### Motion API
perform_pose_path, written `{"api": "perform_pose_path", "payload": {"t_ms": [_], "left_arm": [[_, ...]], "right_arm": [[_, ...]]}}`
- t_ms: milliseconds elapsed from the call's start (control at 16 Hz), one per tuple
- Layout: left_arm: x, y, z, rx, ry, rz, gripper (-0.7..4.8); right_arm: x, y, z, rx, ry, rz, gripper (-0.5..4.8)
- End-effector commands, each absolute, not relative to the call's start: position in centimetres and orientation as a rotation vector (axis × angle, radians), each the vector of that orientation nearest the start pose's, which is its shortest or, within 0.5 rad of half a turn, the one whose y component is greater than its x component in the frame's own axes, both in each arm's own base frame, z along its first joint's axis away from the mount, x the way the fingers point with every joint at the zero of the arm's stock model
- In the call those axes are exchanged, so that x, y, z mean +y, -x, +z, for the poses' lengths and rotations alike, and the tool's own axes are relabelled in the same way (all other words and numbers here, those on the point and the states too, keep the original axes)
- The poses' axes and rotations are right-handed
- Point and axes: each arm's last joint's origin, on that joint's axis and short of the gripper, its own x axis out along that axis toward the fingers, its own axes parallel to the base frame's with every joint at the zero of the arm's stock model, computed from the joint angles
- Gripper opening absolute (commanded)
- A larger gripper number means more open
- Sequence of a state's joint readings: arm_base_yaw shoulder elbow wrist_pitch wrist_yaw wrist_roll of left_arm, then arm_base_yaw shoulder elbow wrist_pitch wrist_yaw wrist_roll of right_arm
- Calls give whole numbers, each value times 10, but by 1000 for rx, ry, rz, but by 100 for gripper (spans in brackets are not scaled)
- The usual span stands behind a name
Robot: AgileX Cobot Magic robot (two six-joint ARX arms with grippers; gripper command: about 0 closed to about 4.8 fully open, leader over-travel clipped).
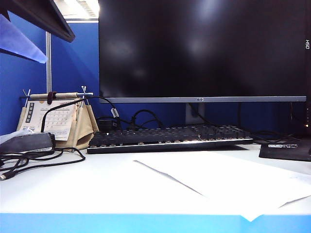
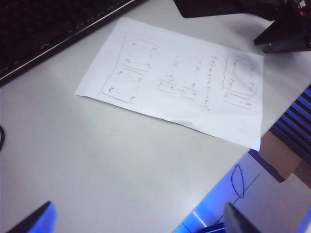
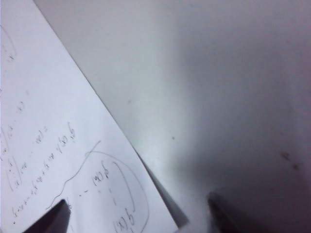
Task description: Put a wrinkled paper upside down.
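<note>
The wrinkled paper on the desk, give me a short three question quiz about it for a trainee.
1. True or false: the wrinkled paper lies flat with its handwriting facing up.
2. Which pincer is closest over the paper's edge: A left, B right?
3. What dark object lies just behind the paper in the exterior view?

Key
1. True.
2. B: the right pincer stands open, straddling the paper's edge; the left pincer stands open over bare table.
3. The keyboard.
</note>
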State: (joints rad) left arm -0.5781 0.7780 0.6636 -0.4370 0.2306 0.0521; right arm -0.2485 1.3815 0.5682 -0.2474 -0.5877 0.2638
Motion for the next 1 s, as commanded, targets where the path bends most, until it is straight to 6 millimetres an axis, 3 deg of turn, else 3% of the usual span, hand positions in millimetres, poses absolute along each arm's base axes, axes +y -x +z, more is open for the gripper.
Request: {"api": "perform_pose_path", "payload": {"t_ms": [63,313,1000], "left_arm": [[-96,-134,274,508,-142,-802,461],[-96,-135,275,501,-141,-802,461],[-97,-136,278,462,-138,-804,461]], "right_arm": [[-31,-224,144,1051,-656,205,364],[-18,-223,142,1097,-634,250,364],[-27,-204,148,1186,-602,142,364]]}}
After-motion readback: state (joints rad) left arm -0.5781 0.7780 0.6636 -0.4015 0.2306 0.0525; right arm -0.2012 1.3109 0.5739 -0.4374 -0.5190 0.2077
